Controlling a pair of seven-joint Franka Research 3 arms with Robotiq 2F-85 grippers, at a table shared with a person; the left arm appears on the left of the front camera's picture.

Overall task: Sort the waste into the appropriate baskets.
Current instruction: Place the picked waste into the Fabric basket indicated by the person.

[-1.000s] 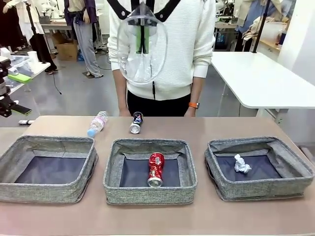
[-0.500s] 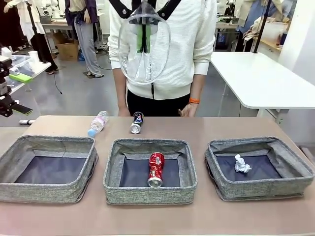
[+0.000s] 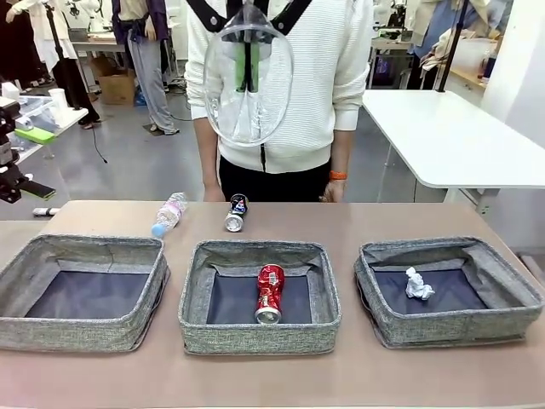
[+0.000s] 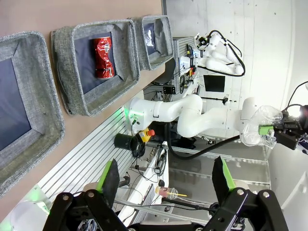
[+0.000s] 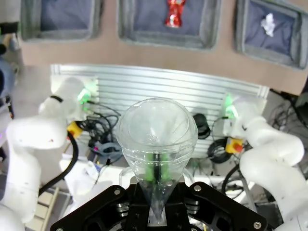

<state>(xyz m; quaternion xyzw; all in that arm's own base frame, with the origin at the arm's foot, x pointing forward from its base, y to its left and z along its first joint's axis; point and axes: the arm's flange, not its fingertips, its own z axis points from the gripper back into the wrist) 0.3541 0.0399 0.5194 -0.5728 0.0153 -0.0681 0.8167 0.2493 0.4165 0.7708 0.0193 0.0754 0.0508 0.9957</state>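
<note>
Cup (image 3: 255, 111) (the clear plastic one) is held high above the desk (image 3: 255, 375), its crushed base pinched in the closed right end effector (image 5: 154, 175), while the left end effector (image 4: 166, 179) is spread wide with nothing in it. Red can (image 3: 270, 292) is already lying in the middle basket (image 3: 260, 250) and paper ball (image 3: 418, 285) in the right basket (image 3: 447, 247), so the carry step seems to be in hand, probably toward the empty left basket (image 3: 81, 245). A swing over it, a lowering and a release would be called for next, with bottle (image 3: 169, 213) and dark can (image 3: 236, 212) left on the desk behind the baskets.
</note>
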